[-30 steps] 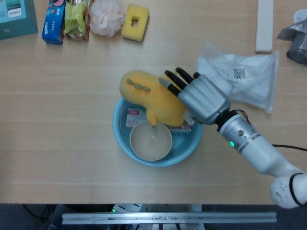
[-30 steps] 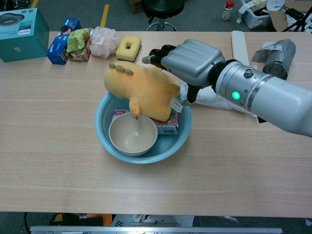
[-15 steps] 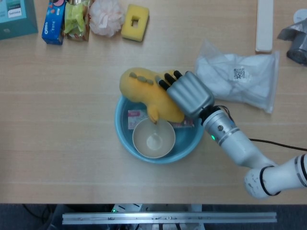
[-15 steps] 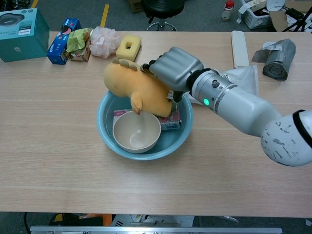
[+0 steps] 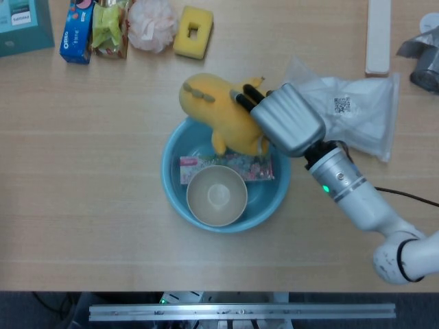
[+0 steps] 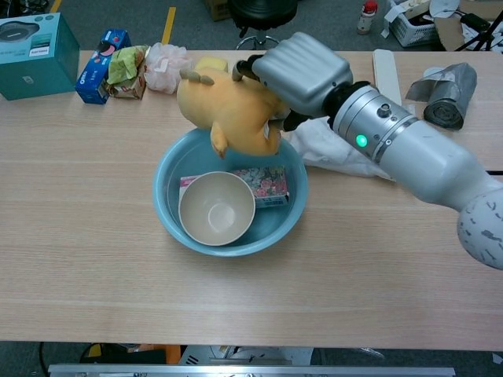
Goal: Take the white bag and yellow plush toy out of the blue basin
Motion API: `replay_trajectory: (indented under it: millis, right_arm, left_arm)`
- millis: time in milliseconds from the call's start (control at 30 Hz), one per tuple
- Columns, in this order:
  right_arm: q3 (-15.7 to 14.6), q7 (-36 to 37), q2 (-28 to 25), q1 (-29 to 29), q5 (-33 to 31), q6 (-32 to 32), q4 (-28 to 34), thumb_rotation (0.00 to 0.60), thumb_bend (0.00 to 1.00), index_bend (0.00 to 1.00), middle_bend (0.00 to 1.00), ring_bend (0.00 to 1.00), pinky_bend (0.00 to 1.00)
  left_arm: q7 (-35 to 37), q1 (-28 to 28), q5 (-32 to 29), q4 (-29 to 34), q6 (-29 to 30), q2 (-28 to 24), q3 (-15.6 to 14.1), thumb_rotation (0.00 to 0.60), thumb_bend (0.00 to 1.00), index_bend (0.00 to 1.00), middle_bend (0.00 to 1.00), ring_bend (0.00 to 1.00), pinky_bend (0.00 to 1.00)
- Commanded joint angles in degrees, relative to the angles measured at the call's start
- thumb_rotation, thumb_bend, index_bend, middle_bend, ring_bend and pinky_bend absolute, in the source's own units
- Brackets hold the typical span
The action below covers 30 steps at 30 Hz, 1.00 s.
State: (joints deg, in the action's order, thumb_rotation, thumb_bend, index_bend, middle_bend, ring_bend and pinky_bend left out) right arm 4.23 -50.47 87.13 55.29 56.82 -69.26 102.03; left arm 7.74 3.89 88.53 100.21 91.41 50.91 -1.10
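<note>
My right hand (image 5: 285,118) (image 6: 302,69) grips the yellow plush toy (image 5: 218,114) (image 6: 229,114) and holds it in the air over the far rim of the blue basin (image 5: 173,188) (image 6: 163,212). The white bag (image 5: 350,114) (image 6: 338,153) lies on the table to the right of the basin, partly hidden behind my forearm in the chest view. In the basin sit a beige bowl (image 5: 217,196) (image 6: 216,208) and a flowered packet (image 5: 236,166) (image 6: 267,183). No left hand appears in either view.
Along the far edge stand a teal box (image 6: 31,55), a blue snack pack (image 5: 77,32), a green packet (image 5: 110,27), a pink puff (image 5: 149,25) and a yellow sponge (image 5: 193,31). A white strip (image 5: 378,34) and a grey roll (image 6: 446,93) lie far right.
My right hand has lifted the plush toy up off the basin and toward the far side, uncovering the flowered packet. The basin and bowl shifted slightly.
</note>
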Motion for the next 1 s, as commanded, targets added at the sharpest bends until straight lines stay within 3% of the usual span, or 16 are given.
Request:
replay_trajectory:
  millis: [33, 200, 467, 533, 667, 767, 1000]
  right_arm:
    - [0.8, 1.9, -4.4, -2.2, 2.5, -2.5, 2.7, 0.6, 0.51, 0.74, 0.65, 0.69, 0.97]
    - [1.9, 3.1, -8.4, -3.9, 0.7, -2.2, 1.3, 0.6, 0.51, 0.74, 0.65, 0.69, 0.97]
    - [4.2, 1.8, -5.0, -2.0, -6.3, 3.6, -6.9, 0.6, 0.49, 0.73, 0.64, 0.68, 0.97]
    - [4.8, 1.0, -4.3, -1.0, -9.2, 5.9, -7.6, 0.6, 0.47, 0.6, 0.58, 0.62, 0.93]
    - [5.4, -2.9, -3.2, 1.7, -18.6, 10.2, -7.4, 0.6, 0.28, 0.06, 0.31, 0.33, 0.65]
    - [5.3, -4.3, -2.2, 3.1, -21.7, 11.0, -7.4, 0.6, 0.16, 0.0, 0.17, 0.2, 0.52]
    - [4.4, -4.5, -4.5, 3.0, -21.7, 8.2, -3.4, 0.6, 0.08, 0.0, 0.04, 0.1, 0.4]
  left_arm:
    - [0.0, 0.0, 0.2, 0.0, 0.1, -0.1, 0.0, 0.6, 0.24, 0.33, 0.28, 0.19, 0.16]
    - [-0.2, 0.0, 0.7, 0.3, 0.3, -0.1, -0.1, 0.6, 0.24, 0.33, 0.28, 0.19, 0.16]
    - [-0.8, 0.5, 1.2, 1.3, 1.3, -0.4, -0.2, 0.6, 0.24, 0.33, 0.28, 0.19, 0.16]
    - [-0.8, 0.6, 1.1, 1.4, 1.4, -0.5, -0.2, 0.6, 0.24, 0.33, 0.28, 0.19, 0.16]
    - [-0.7, 0.7, 0.8, 1.5, 1.1, -0.5, -0.4, 0.6, 0.24, 0.33, 0.28, 0.19, 0.16]
    - [-0.7, 0.7, 0.8, 1.5, 1.0, -0.5, -0.4, 0.6, 0.24, 0.33, 0.28, 0.19, 0.16]
    - [0.1, 0.5, 0.3, 1.0, 0.8, -0.4, 0.0, 0.6, 0.24, 0.33, 0.28, 0.19, 0.16]
